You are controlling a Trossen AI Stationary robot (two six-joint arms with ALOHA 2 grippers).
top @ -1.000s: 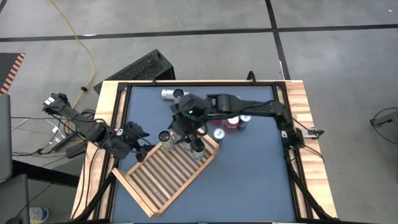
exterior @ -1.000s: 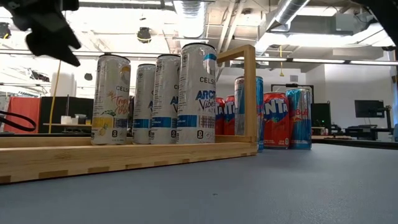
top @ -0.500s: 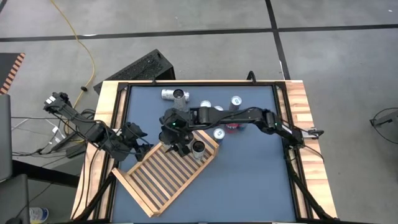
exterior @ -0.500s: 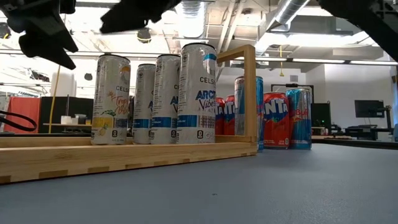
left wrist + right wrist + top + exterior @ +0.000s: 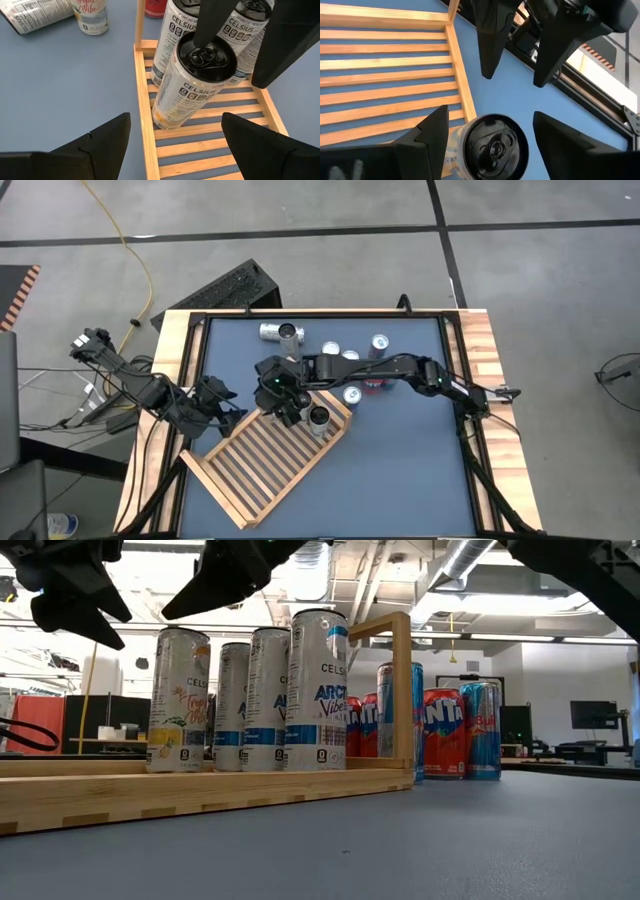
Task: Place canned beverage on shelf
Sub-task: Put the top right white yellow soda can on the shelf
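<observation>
The wooden slatted shelf (image 5: pixel 265 470) lies skewed on the blue table. Several tall cans stand upright on its far end (image 5: pixel 268 700). The one nearest the table's left edge (image 5: pixel 205 55) stands by the shelf's side rail (image 5: pixel 145 125). My right gripper (image 5: pixel 490 145) hangs open over this can (image 5: pixel 495 147), slanting down, with a finger on either side of its black top. In the low view its fingertip (image 5: pixel 175 610) is just above the can (image 5: pixel 180 700). My left gripper (image 5: pixel 175 150) waits open at the shelf's left side (image 5: pixel 228 415), facing the cans.
Red and blue cans (image 5: pixel 375 380) stand on the table beyond the shelf's far right corner (image 5: pixel 445 730). One can lies on its side at the far edge (image 5: pixel 280 332). A raised black border (image 5: pixel 490 380) rims the table. Bare blue table spreads at the near right (image 5: pixel 410 470).
My right gripper has come down and toward the table's left edge, from above the middle of the can group to over the leftmost can on the shelf, staying open. The cans and the shelf have stayed put.
</observation>
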